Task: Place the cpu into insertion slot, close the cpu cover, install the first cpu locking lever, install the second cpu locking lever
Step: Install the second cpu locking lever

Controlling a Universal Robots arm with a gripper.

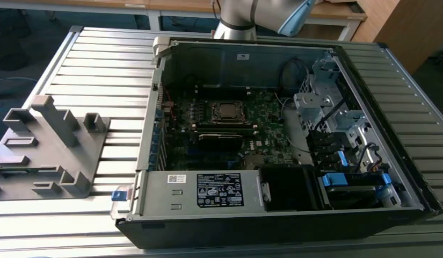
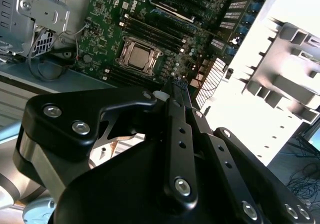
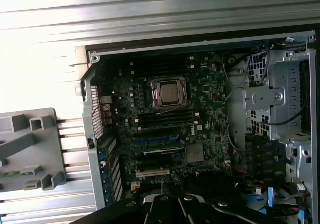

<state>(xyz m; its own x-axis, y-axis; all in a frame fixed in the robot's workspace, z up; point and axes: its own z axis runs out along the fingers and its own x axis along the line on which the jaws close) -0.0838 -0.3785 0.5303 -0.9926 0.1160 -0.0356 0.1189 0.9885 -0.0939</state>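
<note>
The cpu (image 1: 227,112) (image 2: 138,57) (image 3: 170,92), a small square chip with a dull metal top, lies in the socket on the green motherboard inside the open computer case. The cpu cover (image 1: 212,112) (image 2: 124,51) (image 3: 155,93), a silver frame, lies flat around it. My gripper (image 2: 173,87) (image 3: 175,200) hovers high above the case, well away from the socket, with its black fingers together and nothing between them. The arm (image 1: 257,13) rises behind the far wall of the case.
A grey moulded fixture (image 1: 49,150) (image 3: 30,149) stands on the slatted table at the exterior view's left. Inside the case are the power supply (image 1: 207,191), a silver block (image 1: 219,141) along the near edge, and drive cages with cables (image 1: 336,123).
</note>
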